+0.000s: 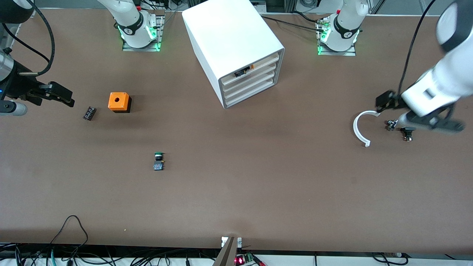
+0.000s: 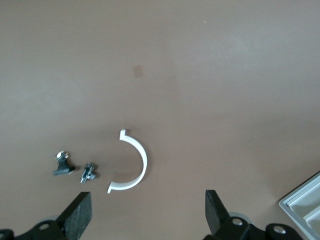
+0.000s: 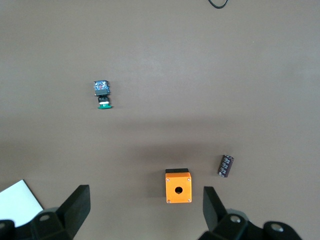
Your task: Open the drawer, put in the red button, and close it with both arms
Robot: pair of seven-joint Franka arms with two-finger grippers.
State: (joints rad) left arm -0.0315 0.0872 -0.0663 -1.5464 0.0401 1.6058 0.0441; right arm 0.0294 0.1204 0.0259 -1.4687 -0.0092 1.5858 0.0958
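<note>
Front view, fwiw: the drawer (image 1: 248,91) is kept shut in its cabinet (image 1: 229,33) at the table (image 1: 258,192)'s robot-side edge, no red button is seen, and left tool (image 2: 147,210) and right tool (image 3: 145,205) are held wide open, empty, over either end edge, likely staged clear.

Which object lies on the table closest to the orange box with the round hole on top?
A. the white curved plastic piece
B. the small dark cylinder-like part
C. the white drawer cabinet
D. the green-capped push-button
B: in the front view the small dark cylinder-like part lies just beside the orange box with the round hole on top, toward the right arm's end of the table; every other listed object lies clearly farther away.
</note>
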